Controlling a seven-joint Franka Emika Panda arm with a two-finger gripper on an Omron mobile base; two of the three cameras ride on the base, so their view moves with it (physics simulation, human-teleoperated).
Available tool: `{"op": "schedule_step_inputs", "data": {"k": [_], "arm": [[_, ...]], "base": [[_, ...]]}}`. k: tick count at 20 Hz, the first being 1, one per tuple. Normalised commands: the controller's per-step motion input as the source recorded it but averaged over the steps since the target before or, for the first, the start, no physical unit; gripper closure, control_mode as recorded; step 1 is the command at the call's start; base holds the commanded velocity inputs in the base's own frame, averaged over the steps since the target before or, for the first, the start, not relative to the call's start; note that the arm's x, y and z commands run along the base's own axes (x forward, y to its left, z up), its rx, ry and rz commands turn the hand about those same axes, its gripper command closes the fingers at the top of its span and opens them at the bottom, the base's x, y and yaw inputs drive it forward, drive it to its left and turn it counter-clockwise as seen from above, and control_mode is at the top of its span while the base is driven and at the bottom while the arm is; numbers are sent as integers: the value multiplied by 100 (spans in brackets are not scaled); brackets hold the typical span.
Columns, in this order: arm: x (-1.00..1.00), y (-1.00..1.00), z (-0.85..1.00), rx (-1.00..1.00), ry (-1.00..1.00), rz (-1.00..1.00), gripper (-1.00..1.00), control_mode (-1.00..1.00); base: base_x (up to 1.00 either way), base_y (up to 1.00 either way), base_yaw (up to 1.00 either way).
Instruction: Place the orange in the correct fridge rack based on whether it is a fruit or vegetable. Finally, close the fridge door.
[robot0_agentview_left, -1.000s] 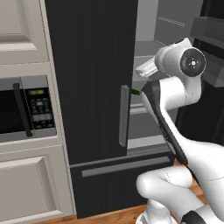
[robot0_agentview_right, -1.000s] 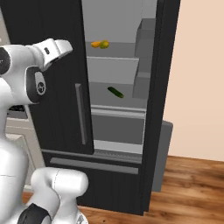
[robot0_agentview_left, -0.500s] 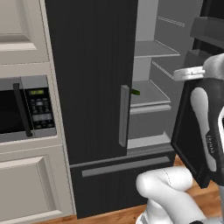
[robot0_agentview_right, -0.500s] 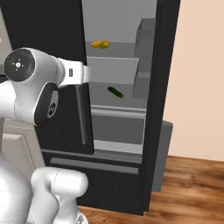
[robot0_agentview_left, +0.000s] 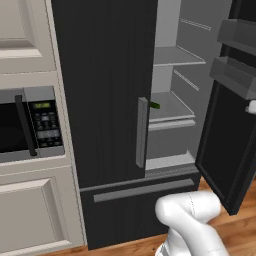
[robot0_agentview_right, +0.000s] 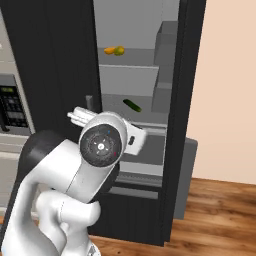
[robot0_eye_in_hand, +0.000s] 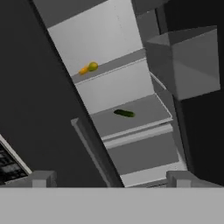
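Note:
The orange (robot0_eye_in_hand: 84, 70) lies on the fridge rack (robot0_eye_in_hand: 122, 61), the upper shelf, touching a yellow-green fruit (robot0_eye_in_hand: 92, 66) on its right. In the right base view the orange (robot0_agentview_right: 109, 50) sits at the left end of that rack (robot0_agentview_right: 137, 59). My gripper (robot0_eye_in_hand: 111, 179) is open with nothing between its widely spread fingertips (robot0_eye_in_hand: 41, 177). It hangs well back from the fridge, looking down at the shelves. The fridge's right door (robot0_agentview_left: 225, 125) stands wide open.
A long green vegetable (robot0_agentview_right: 132, 105) lies on the lower shelf (robot0_agentview_right: 150, 117). The shut left fridge door (robot0_agentview_left: 105, 90) has a grey handle (robot0_agentview_left: 142, 132). A microwave (robot0_agentview_left: 27, 125) is set in the cabinets on the left. Door bins (robot0_agentview_left: 235, 75) stick out from the open door. My arm's big joint (robot0_agentview_right: 102, 145) stands in front of the fridge.
The arm has swung down and to the right, out of the left base view. The orange and the door have not moved.

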Motion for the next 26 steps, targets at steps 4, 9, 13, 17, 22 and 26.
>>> {"op": "schedule_step_inputs", "data": {"k": [4, 9, 13, 17, 22, 26], "arm": [[-10, -90, -23, 15, 2, -14, -100, -100], [-1, -99, 0, 19, 1, -14, -100, -100], [0, -100, -30, 31, 0, -13, -100, -100], [10, -100, -39, 38, 2, -9, -100, -100], [39, -97, -27, 38, 7, -1, -100, -100], [57, -72, -18, 31, 10, 0, -100, -100]], "base": [[0, 0, 0], [0, 0, 0], [0, 0, 0], [0, 0, 0], [0, 0, 0], [0, 0, 0]]}}
